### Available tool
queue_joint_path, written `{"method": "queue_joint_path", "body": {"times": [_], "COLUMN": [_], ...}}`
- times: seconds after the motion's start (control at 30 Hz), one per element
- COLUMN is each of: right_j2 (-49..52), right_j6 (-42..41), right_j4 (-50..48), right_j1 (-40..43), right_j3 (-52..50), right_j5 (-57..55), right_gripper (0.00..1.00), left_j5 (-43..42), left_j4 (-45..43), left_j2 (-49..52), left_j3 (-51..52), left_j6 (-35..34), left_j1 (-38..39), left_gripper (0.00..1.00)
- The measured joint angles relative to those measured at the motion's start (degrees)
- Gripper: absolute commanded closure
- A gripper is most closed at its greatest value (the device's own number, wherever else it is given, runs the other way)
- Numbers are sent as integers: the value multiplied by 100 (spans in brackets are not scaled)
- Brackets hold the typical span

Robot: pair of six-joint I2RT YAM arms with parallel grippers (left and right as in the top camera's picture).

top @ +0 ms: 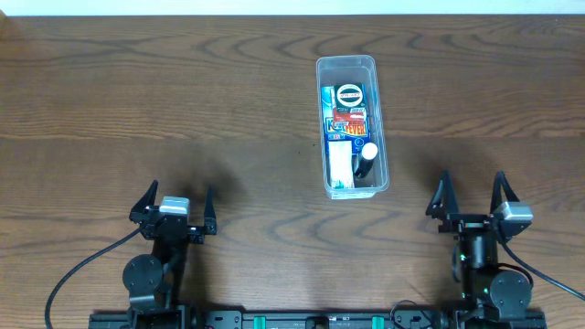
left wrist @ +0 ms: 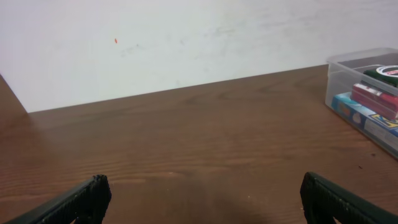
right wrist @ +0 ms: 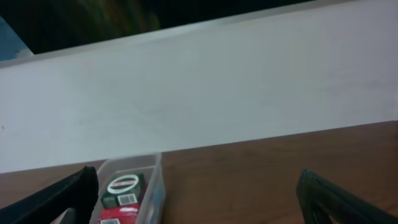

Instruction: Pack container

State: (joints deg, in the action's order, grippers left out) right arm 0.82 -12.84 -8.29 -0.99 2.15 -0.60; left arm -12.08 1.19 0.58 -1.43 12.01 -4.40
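Note:
The clear plastic container [top: 353, 66] stands on the table right of centre, long side running front to back. Inside lie a dark box with a white ring [top: 350, 95], a red box [top: 348, 117], a blue and white box [top: 341, 160] and a small black and white bottle [top: 366, 157]. The container also shows at the right edge of the left wrist view [left wrist: 367, 93] and at the lower left of the right wrist view [right wrist: 134, 186]. My left gripper [top: 174, 210] is open and empty at the front left. My right gripper [top: 475, 203] is open and empty at the front right.
The brown wooden table [top: 183, 110] runs to a white wall at the back [left wrist: 186, 37]. A black cable [top: 82, 265] trails from the left arm's wrist to the front edge.

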Motion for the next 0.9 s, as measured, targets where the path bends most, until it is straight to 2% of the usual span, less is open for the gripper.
{"method": "queue_joint_path", "body": {"times": [0.27, 0.47, 0.67, 0.9], "right_j2": [-11, -13, -13, -13], "right_j6": [35, 356, 896, 1099], "right_j4": [407, 1209, 1222, 1222], "right_j1": [0, 0, 0, 0], "right_j3": [-170, -175, -175, -175], "right_j5": [-144, -175, -107, -70], "right_gripper": [1, 1, 1, 1], "left_j5": [0, 0, 0, 0], "left_j4": [0, 0, 0, 0], "left_j2": [0, 0, 0, 0], "left_j3": [0, 0, 0, 0], "left_j6": [0, 0, 0, 0], "left_j1": [0, 0, 0, 0], "left_gripper": [2, 2, 2, 2]}}
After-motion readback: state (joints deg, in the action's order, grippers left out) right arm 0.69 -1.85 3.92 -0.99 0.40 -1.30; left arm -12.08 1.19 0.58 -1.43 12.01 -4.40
